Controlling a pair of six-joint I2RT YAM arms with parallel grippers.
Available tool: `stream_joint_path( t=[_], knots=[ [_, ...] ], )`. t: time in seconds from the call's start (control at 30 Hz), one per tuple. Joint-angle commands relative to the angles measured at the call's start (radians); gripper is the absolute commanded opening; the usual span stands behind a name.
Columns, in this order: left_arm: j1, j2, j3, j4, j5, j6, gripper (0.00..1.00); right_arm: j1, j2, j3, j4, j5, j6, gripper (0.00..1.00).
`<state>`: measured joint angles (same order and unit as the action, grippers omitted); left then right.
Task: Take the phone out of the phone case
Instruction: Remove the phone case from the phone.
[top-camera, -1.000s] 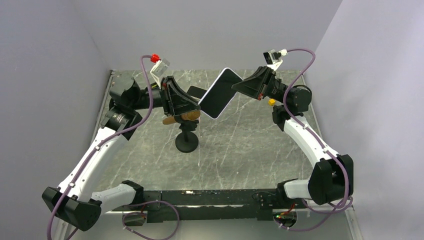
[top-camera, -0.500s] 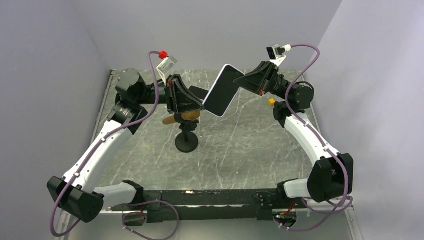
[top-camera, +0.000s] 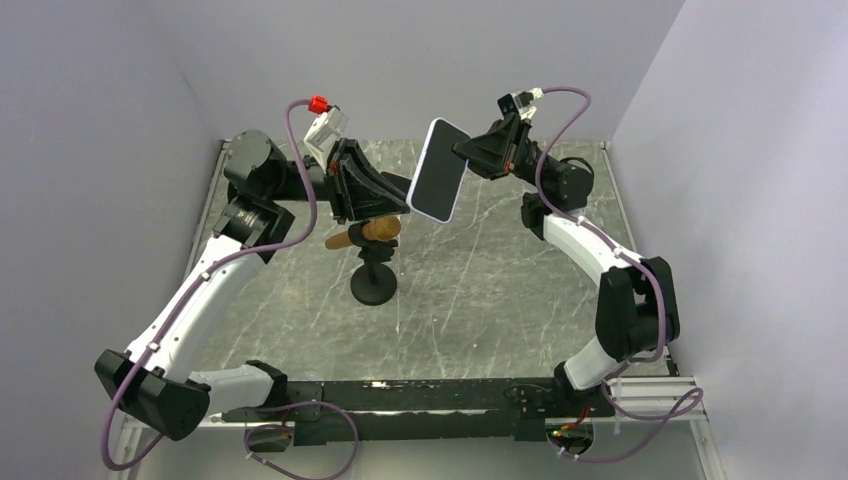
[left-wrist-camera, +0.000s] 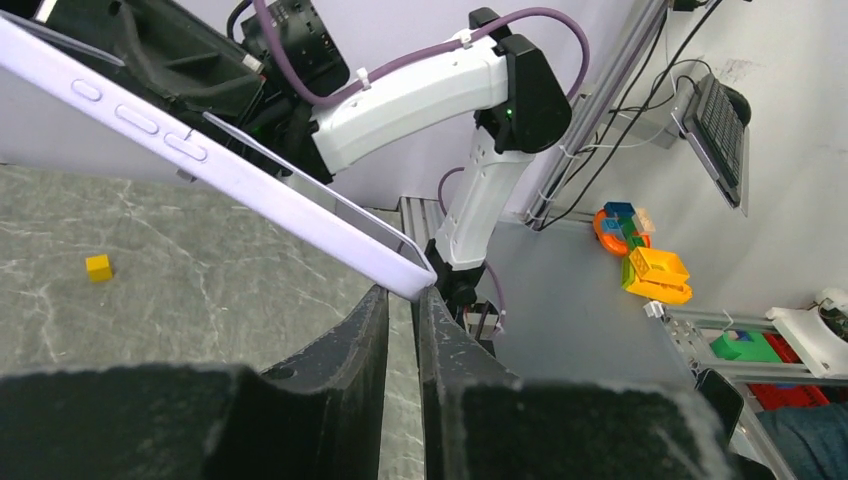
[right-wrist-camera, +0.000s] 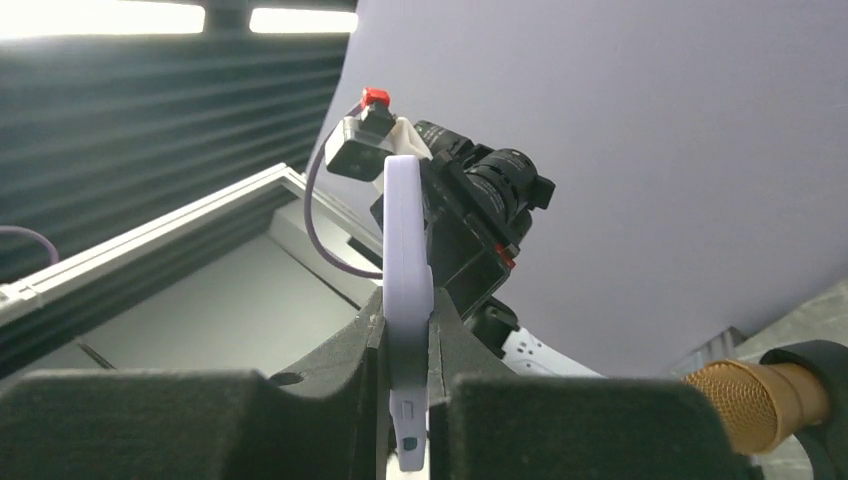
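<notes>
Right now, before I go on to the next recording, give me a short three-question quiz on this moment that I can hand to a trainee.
1. True or false: the phone lies flat on the table.
2. What does the right gripper hold between its fingers? A) the phone B) a mug C) nothing
3. Fill in: the small cube on the table, seen in the left wrist view, is ___.

Key
1. False: the phone is held up in the air, tilted.
2. A: the right wrist view shows its edge clamped between the fingers.
3. Yellow.
</notes>
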<state>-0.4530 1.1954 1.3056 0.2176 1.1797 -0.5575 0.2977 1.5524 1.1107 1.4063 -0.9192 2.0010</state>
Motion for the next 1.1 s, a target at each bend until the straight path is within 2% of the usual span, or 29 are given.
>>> stream_joint_path(
  t=[0.0, 0.17, 0.2, 0.3, 0.33, 0.43, 0.5, 0.63, 0.7, 0.77, 0.87, 1.0, 1.07],
  knots=[
    [0.020, 0.070, 0.057, 0.029, -0.082, 0.036, 0.00, 0.065, 0.026, 0.082, 0.304, 0.052, 0.176, 0.00],
    [0.040, 0.084, 0.056, -0.029, -0.111, -0.003, 0.00, 0.055, -0.074, 0.054, 0.046, -0.001, -0.094, 0.00],
    [0.038, 0.071, 0.046, -0.042, -0.104, -0.010, 0.07, 0.048, -0.093, 0.046, -0.020, -0.001, -0.147, 0.00],
    [0.038, -0.006, -0.032, -0.094, -0.101, 0.006, 0.51, 0.025, -0.154, 0.014, -0.165, 0.021, -0.319, 0.00],
    [0.038, -0.045, -0.063, -0.099, -0.122, 0.015, 0.61, 0.020, -0.172, 0.001, -0.199, 0.035, -0.372, 0.00],
    [0.037, -0.120, -0.151, -0.040, -0.150, -0.042, 0.74, 0.017, -0.213, -0.011, -0.294, 0.073, -0.519, 0.00],
    [0.035, -0.129, -0.159, -0.056, -0.169, -0.064, 0.77, 0.022, -0.231, -0.009, -0.360, 0.094, -0.580, 0.00],
    [0.025, -0.126, -0.153, -0.081, -0.264, -0.097, 0.75, 0.024, -0.258, -0.025, -0.389, 0.141, -0.611, 0.00],
    [0.010, -0.129, -0.188, -0.022, -0.318, -0.137, 0.73, 0.026, -0.281, -0.050, -0.409, 0.191, -0.631, 0.00],
    [-0.018, -0.137, -0.240, 0.105, -0.388, -0.189, 0.73, 0.034, -0.307, -0.069, -0.456, 0.246, -0.674, 0.00],
    [-0.047, -0.140, -0.279, 0.174, -0.487, -0.220, 0.70, 0.061, -0.328, -0.061, -0.513, 0.279, -0.731, 0.00],
    [-0.047, -0.106, -0.218, 0.121, -0.502, -0.199, 0.45, 0.082, -0.367, -0.049, -0.673, 0.257, -0.842, 0.00],
    [-0.043, -0.074, -0.173, 0.102, -0.448, -0.182, 0.23, 0.083, -0.374, -0.037, -0.759, 0.182, -0.893, 0.00]
  ],
)
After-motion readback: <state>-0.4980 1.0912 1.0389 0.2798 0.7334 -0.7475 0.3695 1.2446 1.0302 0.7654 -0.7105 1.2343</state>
